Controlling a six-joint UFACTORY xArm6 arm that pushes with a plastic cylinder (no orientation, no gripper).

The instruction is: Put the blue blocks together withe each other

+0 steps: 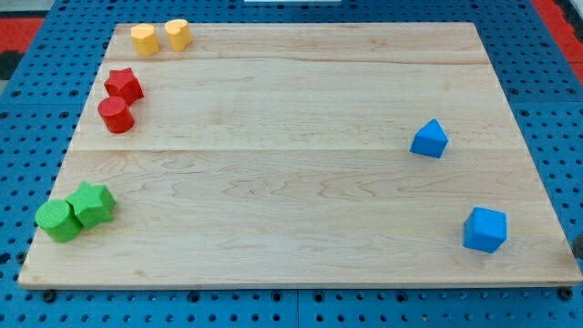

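Note:
Two blue blocks lie on the wooden board, both on the view's right. A blue wedge-like block sits at mid height. A blue cube sits below and to the right of it, near the board's lower right corner. A wide gap of bare wood separates them. A dark shape shows at the view's right edge, just right of the cube and off the board. I cannot tell whether it is my tip.
Two yellow blocks sit close together at the top left. A red star block and a red cylinder sit below them. A green cylinder and a green star block touch at the lower left. A blue pegboard surrounds the board.

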